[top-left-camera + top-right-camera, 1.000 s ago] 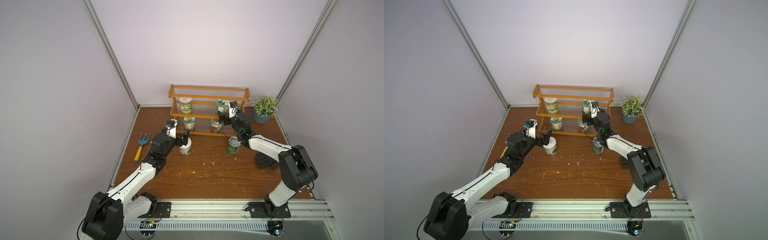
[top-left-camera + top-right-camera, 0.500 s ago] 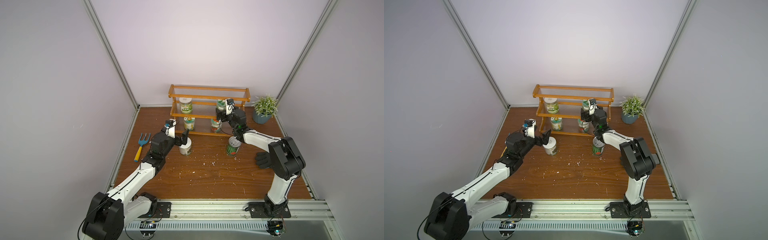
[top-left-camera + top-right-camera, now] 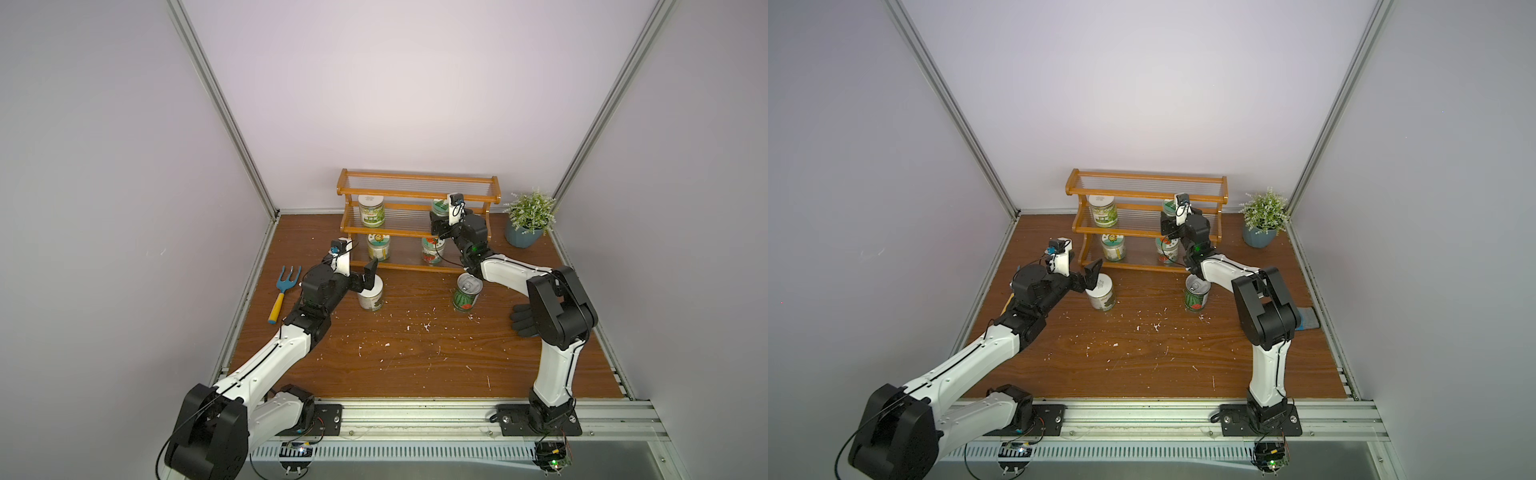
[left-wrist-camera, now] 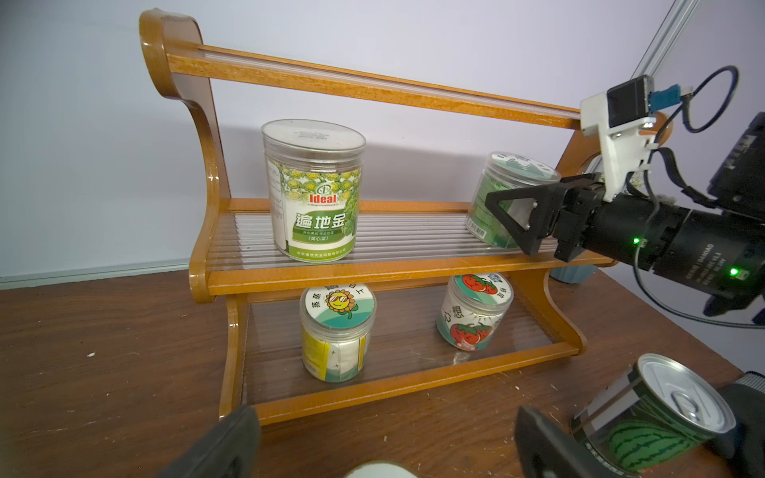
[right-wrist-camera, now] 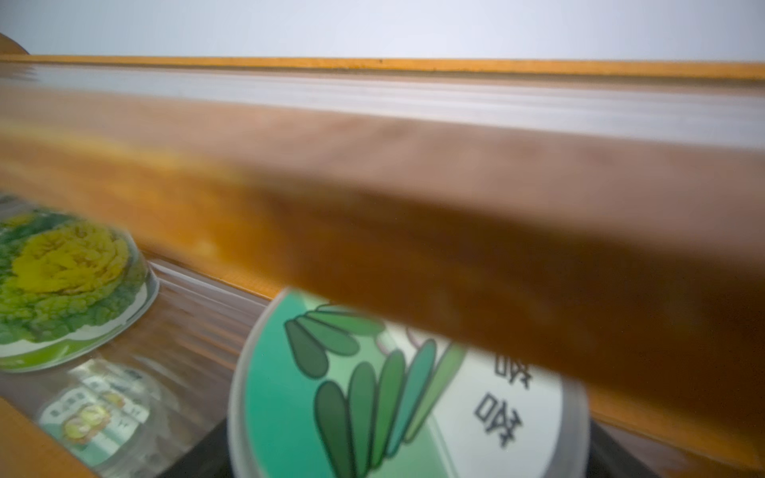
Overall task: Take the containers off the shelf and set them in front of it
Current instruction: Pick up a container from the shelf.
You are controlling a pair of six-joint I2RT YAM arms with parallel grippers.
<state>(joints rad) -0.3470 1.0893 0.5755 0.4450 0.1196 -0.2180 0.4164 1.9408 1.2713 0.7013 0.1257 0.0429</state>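
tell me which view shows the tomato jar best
Left wrist: the tomato jar is close, lid and label clear. In both top views it is small, label unreadable. The right wrist view misses it.

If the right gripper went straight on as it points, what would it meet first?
The green-lidded jar on the shelf's middle tier; one of its fingers sits beside it, contact unclear.

White arms; black joints
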